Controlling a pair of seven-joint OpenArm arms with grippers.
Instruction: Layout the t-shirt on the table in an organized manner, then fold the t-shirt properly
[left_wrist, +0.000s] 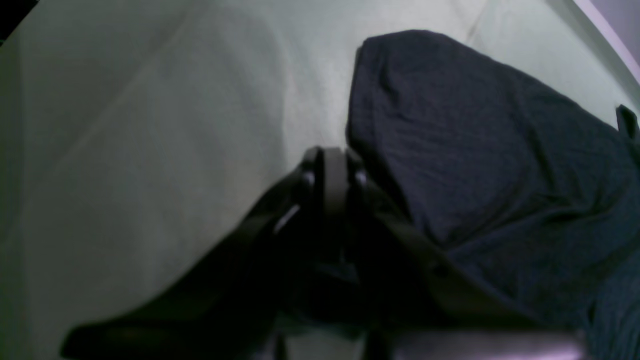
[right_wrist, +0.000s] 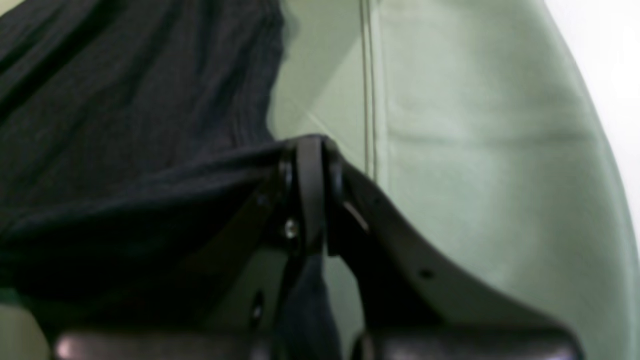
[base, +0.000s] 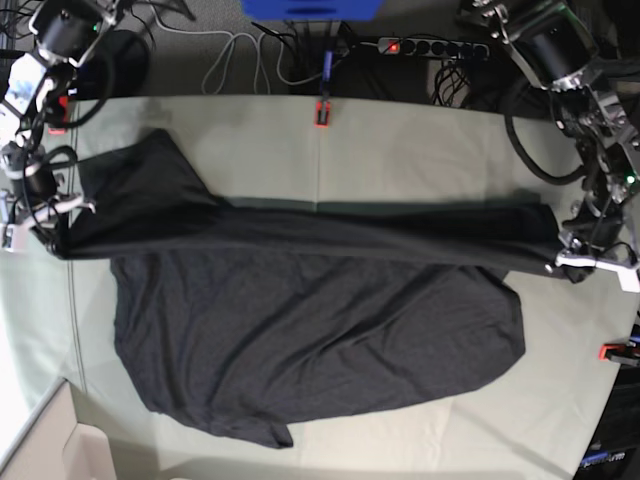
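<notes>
The dark charcoal t-shirt (base: 310, 320) lies spread across the pale grey-green table (base: 420, 140). One edge is pulled taut in a straight line between my two grippers. My right gripper (base: 45, 238) is at the shirt's left end. In the right wrist view it (right_wrist: 310, 150) is shut on a stretched fold of the t-shirt (right_wrist: 125, 125). My left gripper (base: 566, 262) is at the shirt's right end. In the left wrist view it (left_wrist: 332, 162) is shut, with the t-shirt (left_wrist: 475, 150) bunched against it and fabric between the fingers. No rainbow graphic shows.
Red-orange clamps sit at the far edge (base: 321, 113) and the right edge (base: 612, 351). A power strip (base: 430, 46) and cables lie beyond the table. A cardboard box (base: 40, 450) stands at the near left corner. A cloth seam (base: 316, 170) runs across the table.
</notes>
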